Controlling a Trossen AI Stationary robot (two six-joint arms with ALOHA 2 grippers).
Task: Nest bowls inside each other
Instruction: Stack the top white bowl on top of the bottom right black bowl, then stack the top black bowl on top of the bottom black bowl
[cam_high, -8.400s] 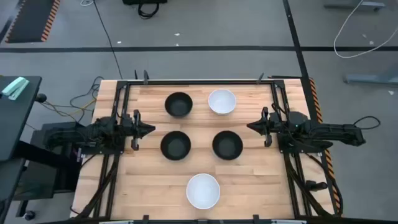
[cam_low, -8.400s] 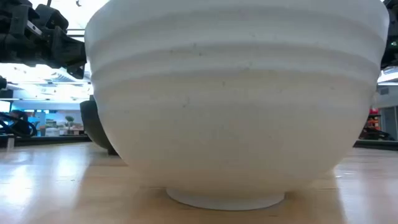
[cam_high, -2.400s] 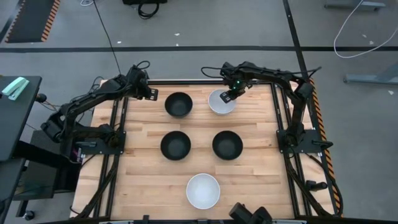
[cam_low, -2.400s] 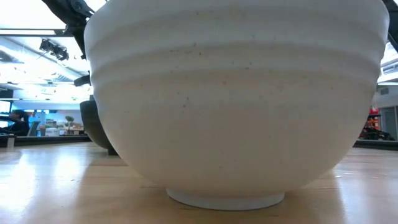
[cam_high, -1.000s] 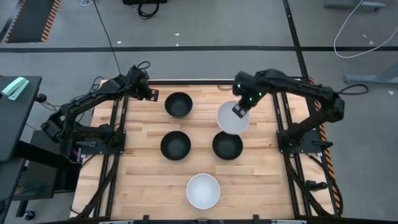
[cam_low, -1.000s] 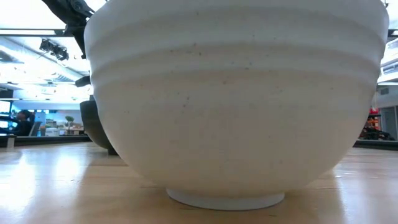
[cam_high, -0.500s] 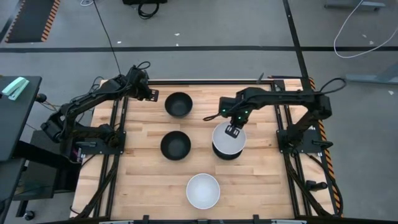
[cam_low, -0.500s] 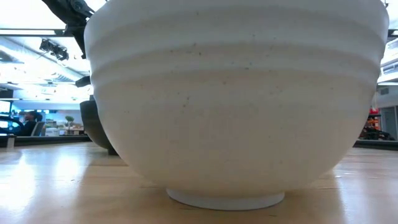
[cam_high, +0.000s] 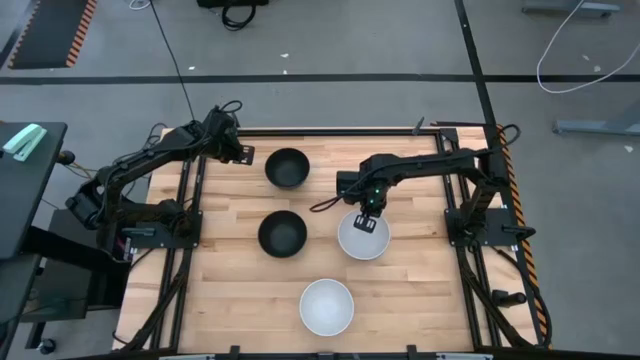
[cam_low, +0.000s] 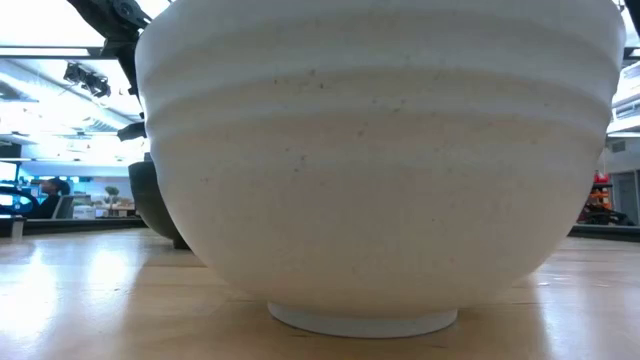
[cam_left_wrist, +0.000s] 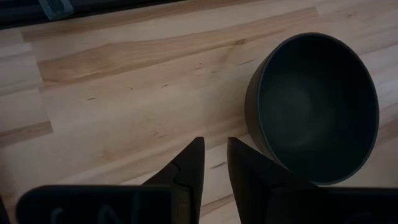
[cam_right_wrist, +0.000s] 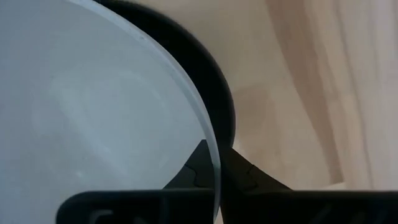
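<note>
High view: two white bowls and three black. One white bowl (cam_high: 362, 238) sits nested in a black bowl (cam_right_wrist: 208, 74), its rim pinched by the right gripper (cam_high: 366, 222). Left gripper (cam_high: 243, 153), fingers slightly apart, hovers empty near the far black bowl (cam_high: 287, 167).

No readable text, label, brand, number or sign shows in any view; the bowls (cam_high: 285, 167) are plain and unmarked, and the wooden table (cam_high: 235, 290) bears no writing
</note>
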